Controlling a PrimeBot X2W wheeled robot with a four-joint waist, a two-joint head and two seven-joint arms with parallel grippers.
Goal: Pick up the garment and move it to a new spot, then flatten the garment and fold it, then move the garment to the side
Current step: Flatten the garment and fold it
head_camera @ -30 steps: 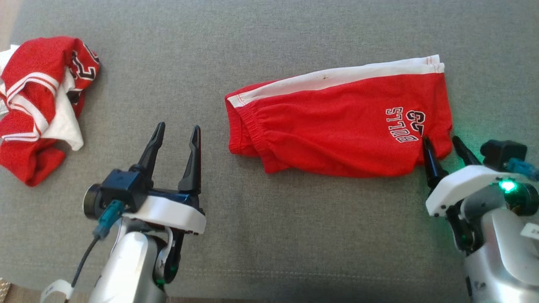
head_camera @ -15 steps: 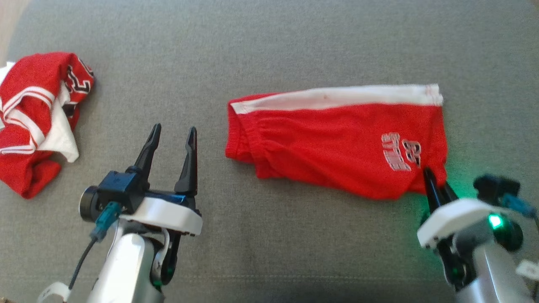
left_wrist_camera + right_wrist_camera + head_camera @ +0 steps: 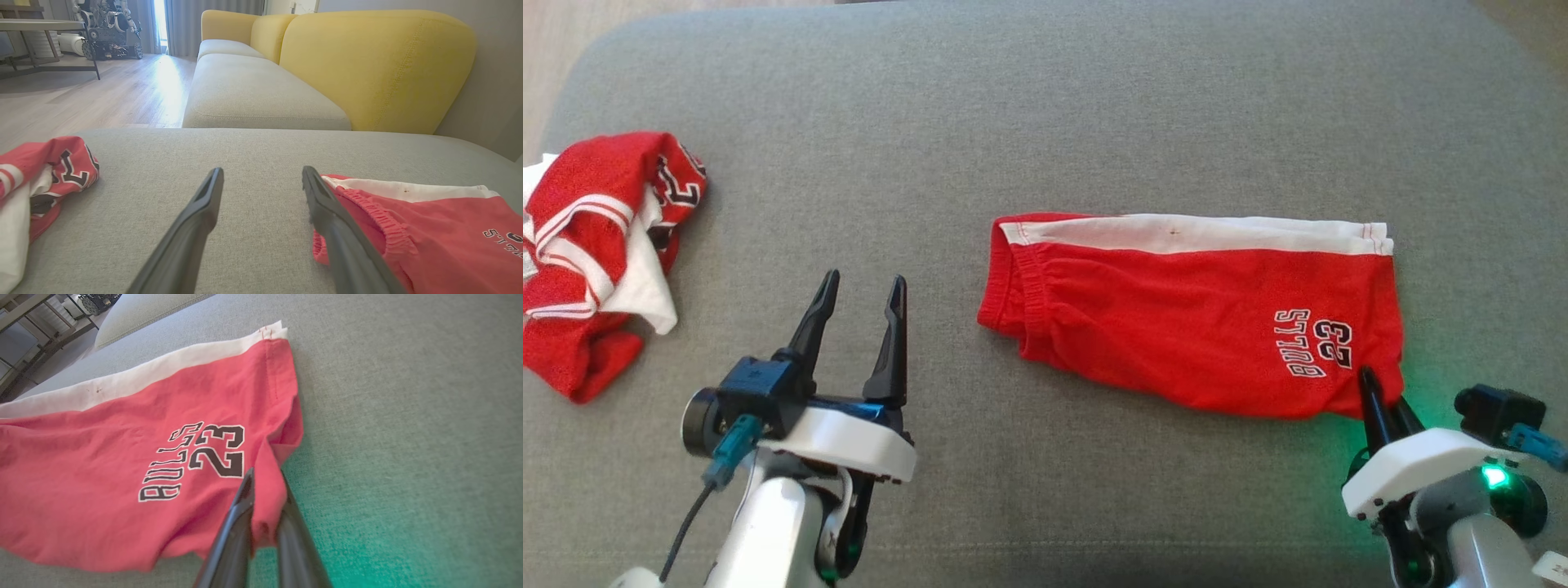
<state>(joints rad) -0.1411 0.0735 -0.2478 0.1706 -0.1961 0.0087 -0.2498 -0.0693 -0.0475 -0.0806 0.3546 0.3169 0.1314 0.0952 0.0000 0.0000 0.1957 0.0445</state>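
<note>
pinching a fold at the hem of the red shorts (image 3: 1176, 327), the right pincer (image 3: 1382, 389) sits at lower right of the head view, closed on the cloth (right wrist view: red fabric squeezed between both dark fingers (image 3: 233, 531)). shorts lie spread across centre-right of the frame on the grey cushion (image 3: 1013, 122), white band along the upper edge, elastic waistband at the left end, "bulls 23" print nr the right end, just above the grip. left pincer (image 3: 864, 278) at lower left, fingers spread w/ nothing between them, over bare cushion and apart from the waistband. a 2nd red & white garment (image 3: 588, 245) lies crumpled at the left edge, well apart from the shorts.
</note>
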